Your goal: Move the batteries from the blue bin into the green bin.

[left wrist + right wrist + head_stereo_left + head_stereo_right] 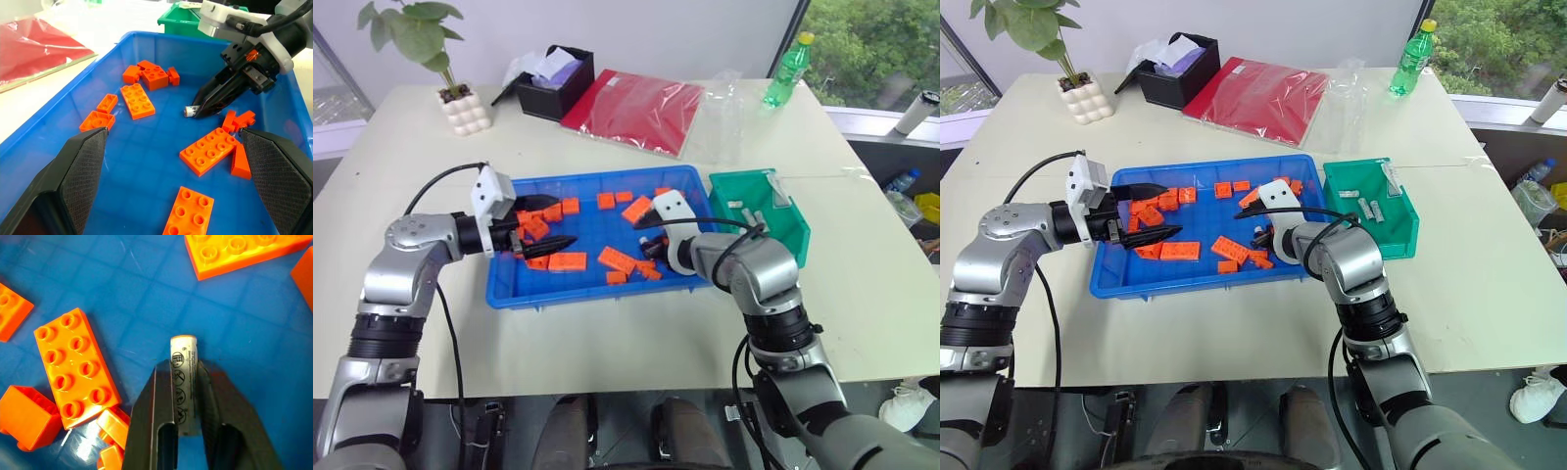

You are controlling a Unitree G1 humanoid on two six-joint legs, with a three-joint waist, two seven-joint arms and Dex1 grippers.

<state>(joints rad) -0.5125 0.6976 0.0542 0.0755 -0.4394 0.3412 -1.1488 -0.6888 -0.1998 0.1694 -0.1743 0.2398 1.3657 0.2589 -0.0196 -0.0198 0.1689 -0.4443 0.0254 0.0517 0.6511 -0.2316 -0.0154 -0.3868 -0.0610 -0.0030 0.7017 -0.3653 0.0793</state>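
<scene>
The right gripper (183,396) has its jaws pinched on a battery (184,382) low in the blue bin (504,289), among orange blocks (568,261). The left gripper (176,186) hangs wide open. Next, I'd say: lift and carry right to the green bin (793,235).

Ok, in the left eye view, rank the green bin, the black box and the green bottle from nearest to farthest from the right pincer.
1. The green bin, just to the right of the right pincer, beside the blue bin.
2. The black box, far across the table, toward its left side.
3. The green bottle, at the table's far right edge; only a little farther than the box.
</scene>
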